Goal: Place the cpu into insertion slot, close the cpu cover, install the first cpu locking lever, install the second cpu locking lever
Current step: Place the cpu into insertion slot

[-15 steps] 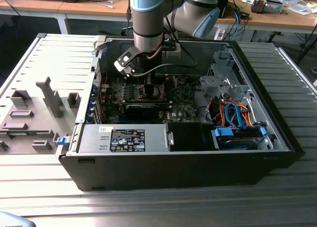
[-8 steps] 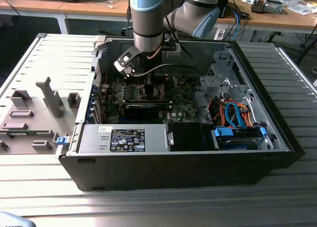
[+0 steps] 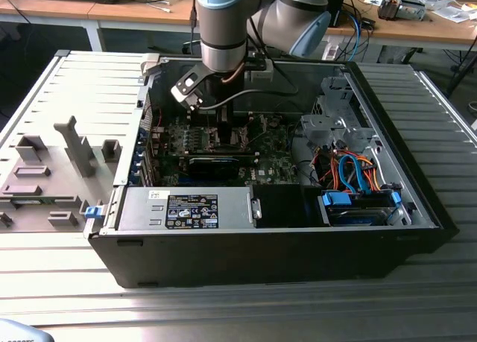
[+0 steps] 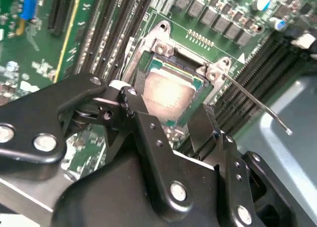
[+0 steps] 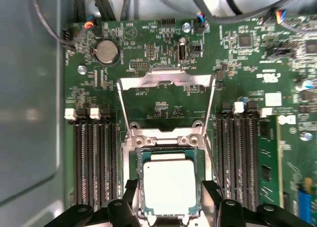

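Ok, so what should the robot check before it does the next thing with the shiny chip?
1. cpu lying flat in the insertion slot: ok, in both wrist views.
2. cpu cover shut: not ok, it is swung open, away from the slot.
3. Locking lever hooked down: not ok, the thin wire sticks out free.
4. gripper let go of the cpu: ok, the fingers are spread clear of it.
5. Cover's way down free: not ok, the gripper sits right at the cpu.
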Robot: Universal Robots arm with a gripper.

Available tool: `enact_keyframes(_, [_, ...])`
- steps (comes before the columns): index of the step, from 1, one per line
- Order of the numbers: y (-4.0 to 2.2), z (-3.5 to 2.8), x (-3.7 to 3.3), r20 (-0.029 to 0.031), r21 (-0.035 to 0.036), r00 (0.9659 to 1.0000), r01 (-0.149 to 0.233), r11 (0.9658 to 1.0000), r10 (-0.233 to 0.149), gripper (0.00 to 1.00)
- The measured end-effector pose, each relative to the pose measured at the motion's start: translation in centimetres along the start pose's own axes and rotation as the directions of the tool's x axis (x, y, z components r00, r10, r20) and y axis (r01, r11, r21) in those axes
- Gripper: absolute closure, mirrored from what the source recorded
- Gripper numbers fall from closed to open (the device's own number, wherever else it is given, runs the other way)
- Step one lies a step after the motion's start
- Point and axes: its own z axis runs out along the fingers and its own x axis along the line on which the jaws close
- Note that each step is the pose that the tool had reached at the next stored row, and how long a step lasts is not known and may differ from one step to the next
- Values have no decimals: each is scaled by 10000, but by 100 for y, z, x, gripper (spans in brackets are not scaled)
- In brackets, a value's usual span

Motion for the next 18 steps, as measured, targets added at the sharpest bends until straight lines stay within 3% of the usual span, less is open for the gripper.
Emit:
enact_keyframes(2, [2,-31,1,-1,0,10000,0,10000,0,38])
enact_keyframes(6, [13,-31,0,-8,29,10000,0,10000,0,40])
enact_keyframes(7, [19,-31,0,-7,48,10000,3,10000,-3,53])
enact_keyframes(10, [55,-27,-2,-10,148,10000,73,9999,-73,65])
enact_keyframes(11, [65,-27,-3,-9,177,10000,81,9998,-81,65])
enact_keyframes(12, [78,-27,-4,-9,208,10000,96,9997,-96,77])
enact_keyframes(13, [82,-27,-4,-8,211,10000,98,9997,-98,83])
enact_keyframes(18, [91,-27,-4,-10,215,10000,97,9997,-97,89])
